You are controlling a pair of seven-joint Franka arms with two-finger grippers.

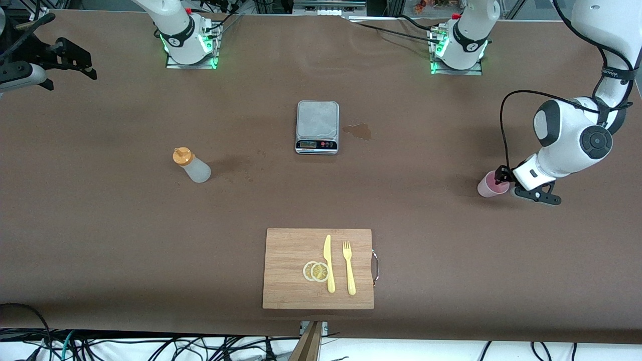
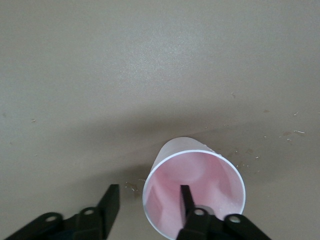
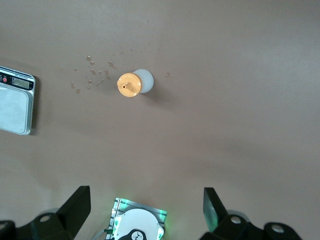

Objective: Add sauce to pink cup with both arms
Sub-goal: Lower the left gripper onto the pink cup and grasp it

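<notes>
Now the left pincer (image 2: 150, 205) straddles the pink cup's (image 2: 192, 197) rim at its four o'clock, half-closed, not yet gripping; squeeze gently to avoid tipping. Right pincer (image 3: 145, 210) waits wide open, high over its end of the table.

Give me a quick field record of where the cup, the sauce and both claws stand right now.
pink cup: upright on the table at the left arm's end
left claw: at the cup, one finger inside the rim, the other outside, wall between them, not clamped
sauce bottle: upright on the table toward the right arm's end, untouched
right claw: open, high over the right arm's end of the table, waiting
scale: mid-table, nothing on it
cutting board: nearest the front camera, carrying lemon slices, knife and fork
</notes>
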